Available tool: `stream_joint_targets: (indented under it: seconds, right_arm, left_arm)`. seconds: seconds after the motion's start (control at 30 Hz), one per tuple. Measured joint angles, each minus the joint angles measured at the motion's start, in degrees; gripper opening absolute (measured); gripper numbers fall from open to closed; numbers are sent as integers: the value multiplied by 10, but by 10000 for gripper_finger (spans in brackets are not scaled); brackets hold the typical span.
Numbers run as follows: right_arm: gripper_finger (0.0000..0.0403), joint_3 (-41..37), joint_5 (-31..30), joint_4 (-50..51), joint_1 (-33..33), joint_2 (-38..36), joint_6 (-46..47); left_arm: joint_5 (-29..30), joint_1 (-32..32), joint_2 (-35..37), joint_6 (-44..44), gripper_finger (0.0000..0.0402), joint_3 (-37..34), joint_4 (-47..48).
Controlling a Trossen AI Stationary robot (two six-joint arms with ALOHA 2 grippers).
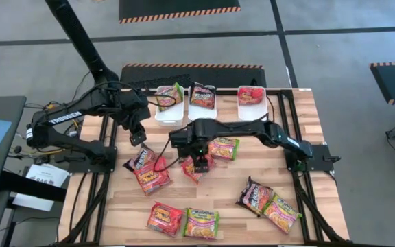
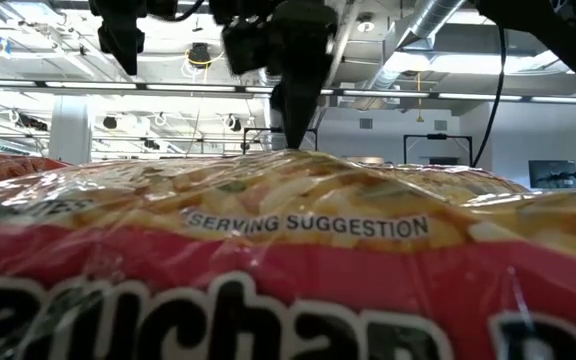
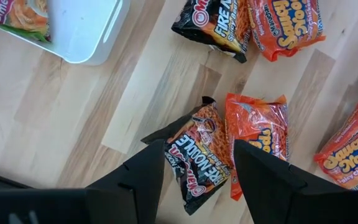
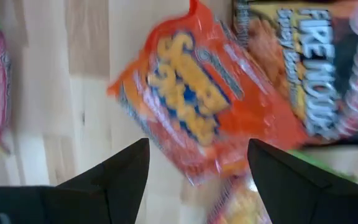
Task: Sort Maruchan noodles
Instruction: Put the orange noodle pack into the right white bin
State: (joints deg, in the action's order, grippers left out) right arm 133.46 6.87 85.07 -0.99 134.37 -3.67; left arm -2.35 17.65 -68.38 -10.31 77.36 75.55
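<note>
The right gripper (image 1: 196,165) is held with jaws open just above a red packet (image 1: 192,169) near the table's (image 1: 321,199) middle. The left gripper (image 1: 137,137) is open too (nothing gripped), above a dark packet (image 3: 197,155). Three white trays (image 1: 164,113) at the far edge each hold a packet

front packet (image 2: 298,270): "SERVING SUGGESTION" | black packet (image 3: 197,158): "FIRE NOODLE"
</note>
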Motion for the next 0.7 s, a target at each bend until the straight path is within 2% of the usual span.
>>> stream_joint_targets:
  seconds: [0.57,0.7]
  right_arm:
    - [296,0,-30,-42,-17,40,41]
    - [296,1,-56,-55,-27,37,52]
  left_arm:
    - [0,0,0,0,178,0,-1]
    - [22,0,0,15,178,0,-9]
